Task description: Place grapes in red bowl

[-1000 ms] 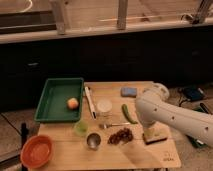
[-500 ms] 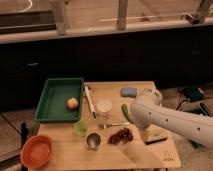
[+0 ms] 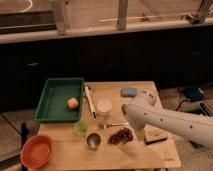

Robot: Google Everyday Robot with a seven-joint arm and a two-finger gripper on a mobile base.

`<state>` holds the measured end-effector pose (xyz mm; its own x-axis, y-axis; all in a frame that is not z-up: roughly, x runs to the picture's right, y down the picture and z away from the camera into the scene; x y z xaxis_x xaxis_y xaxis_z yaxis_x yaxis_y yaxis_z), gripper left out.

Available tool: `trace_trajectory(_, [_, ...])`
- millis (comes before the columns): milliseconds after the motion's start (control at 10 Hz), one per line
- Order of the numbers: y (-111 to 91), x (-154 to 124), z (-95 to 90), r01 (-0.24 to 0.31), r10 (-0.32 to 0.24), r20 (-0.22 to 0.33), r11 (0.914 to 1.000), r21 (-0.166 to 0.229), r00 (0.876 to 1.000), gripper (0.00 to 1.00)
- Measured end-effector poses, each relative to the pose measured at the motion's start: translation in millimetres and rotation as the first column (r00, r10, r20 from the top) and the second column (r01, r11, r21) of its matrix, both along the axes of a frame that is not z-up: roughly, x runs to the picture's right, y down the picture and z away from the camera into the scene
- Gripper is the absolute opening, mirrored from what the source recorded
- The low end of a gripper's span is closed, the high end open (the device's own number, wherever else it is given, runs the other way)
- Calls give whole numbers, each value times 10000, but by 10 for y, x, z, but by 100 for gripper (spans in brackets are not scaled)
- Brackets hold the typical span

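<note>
At the front left corner of the tabletop [image 3: 150,159] sits the red bowl [image 3: 36,151], which looks empty and open from above. Behind it, along the left edge, a green tray [image 3: 50,107] holds a round orange fruit [image 3: 73,103]. A small green cup [image 3: 80,128] and a metal cup [image 3: 93,140] stand between the bowl and the middle of the tabletop. The grapes [image 3: 120,135] lie near the front edge, about midway across, just right of the metal cup. Just beside them on the right hangs the gripper [image 3: 133,140], at the end of the white arm [image 3: 170,125] that reaches in from the right edge. Its fingers stand wide and hold nothing.

You are likely dealing with a light, soft, lumpy cluster. The skins are probably smooth and slippery, and single berries may bruise or pull loose from the stem. Take hold from above, across the thick middle of the bunch, and close gently rather than hard. Both cups stand on the way to the bowl, so you will want to lift well clear of them.
</note>
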<state>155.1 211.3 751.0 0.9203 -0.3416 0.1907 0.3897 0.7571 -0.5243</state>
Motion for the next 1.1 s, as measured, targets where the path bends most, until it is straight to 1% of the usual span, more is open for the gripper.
trace_trajectory(200, [8,-42,34,61,-60,138,10000,-46,9999,80])
trace_trajectory(600, [60,-170,166,344,-331,635,9992,-195,9974,80])
trace_trajectory(900, [118,-235,266,379,-349,938,9988,-301,9950,80])
trace_trajectory(1100, [160,-244,305,291,-251,1077,9989,-361,9939,80])
